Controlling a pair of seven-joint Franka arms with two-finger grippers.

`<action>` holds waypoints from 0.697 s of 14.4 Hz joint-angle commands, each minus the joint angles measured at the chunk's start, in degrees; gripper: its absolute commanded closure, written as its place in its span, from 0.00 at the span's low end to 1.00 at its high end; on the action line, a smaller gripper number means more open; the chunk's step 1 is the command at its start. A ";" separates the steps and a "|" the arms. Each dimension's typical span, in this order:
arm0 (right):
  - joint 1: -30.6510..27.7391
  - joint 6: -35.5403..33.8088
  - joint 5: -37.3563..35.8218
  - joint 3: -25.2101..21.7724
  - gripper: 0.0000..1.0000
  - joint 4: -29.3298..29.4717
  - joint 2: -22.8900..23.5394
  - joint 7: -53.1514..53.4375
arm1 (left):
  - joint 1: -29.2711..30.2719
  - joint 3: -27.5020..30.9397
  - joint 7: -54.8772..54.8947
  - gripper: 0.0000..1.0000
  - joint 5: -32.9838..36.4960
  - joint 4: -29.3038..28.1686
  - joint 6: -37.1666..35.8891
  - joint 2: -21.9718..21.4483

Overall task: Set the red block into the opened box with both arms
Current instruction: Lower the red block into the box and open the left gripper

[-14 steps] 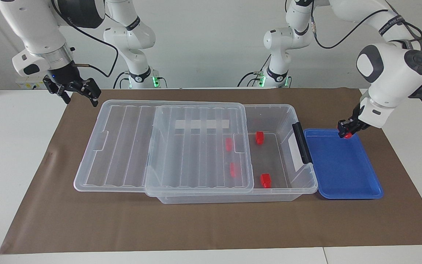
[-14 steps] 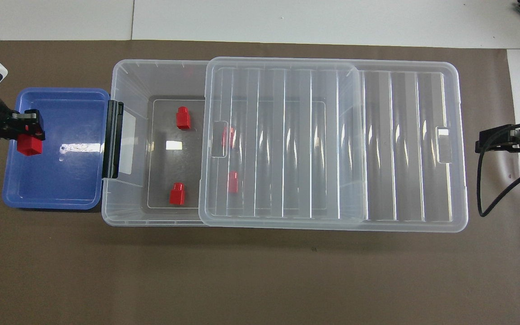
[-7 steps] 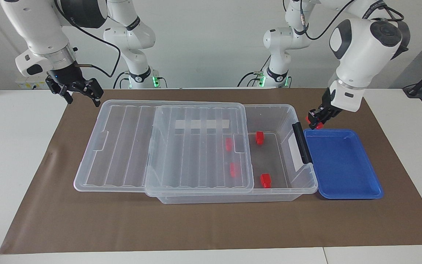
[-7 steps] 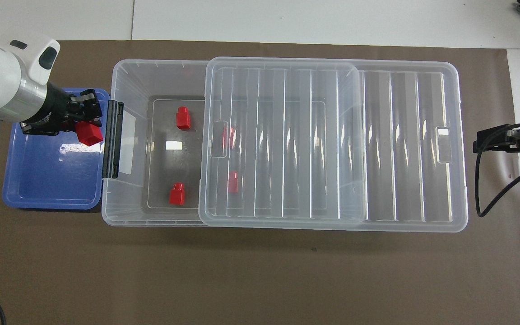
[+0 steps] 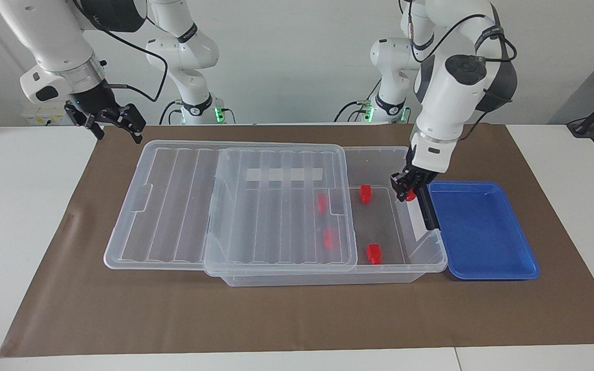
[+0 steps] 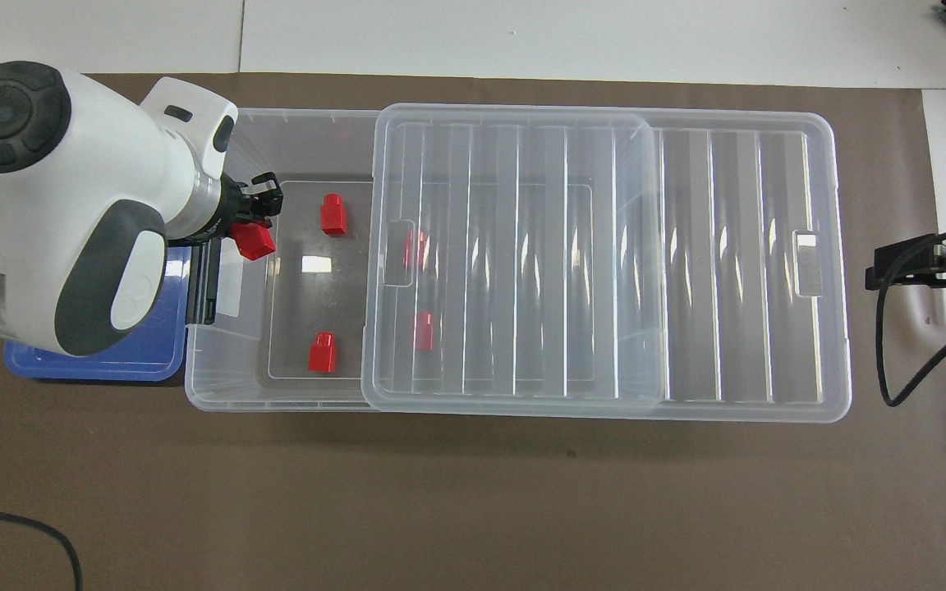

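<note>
My left gripper (image 5: 407, 189) is shut on a red block (image 5: 410, 196) and hangs over the uncovered end of the clear box (image 5: 379, 150), just inside the black clip handle (image 5: 426, 206). From overhead the held block (image 6: 254, 241) sits under the left gripper (image 6: 258, 217), above the box floor. Several more red blocks lie in the box, two in the uncovered part (image 5: 365, 193) (image 5: 374, 253) and two under the lid (image 5: 276, 206). The lid is slid toward the right arm's end. My right gripper (image 5: 116, 134) waits open in the air off that end of the lid.
An empty blue tray (image 5: 482, 232) lies against the box's handle end, toward the left arm's end of the table. In the overhead view the left arm's wrist covers much of the tray (image 6: 144, 353). A brown mat (image 5: 297, 314) covers the table.
The left arm has lifted the red block off the blue tray and swung it across the black handle to above the box's open end. The right gripper has barely shifted.
</note>
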 commanded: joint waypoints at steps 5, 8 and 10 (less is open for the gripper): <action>-0.68 0.61 1.14 0.21 0.00 -0.65 -0.46 0.09 | -0.97 0.77 -1.94 1.00 3.83 -9.09 12.93 2.04; -0.77 0.70 1.14 0.21 0.00 -0.65 -0.46 0.09 | -0.79 0.86 -2.12 1.00 5.06 -11.46 18.55 4.25; -0.77 0.79 1.23 0.21 0.00 -0.74 -0.46 0.09 | -1.58 0.86 -4.83 1.00 5.94 -11.64 19.61 6.62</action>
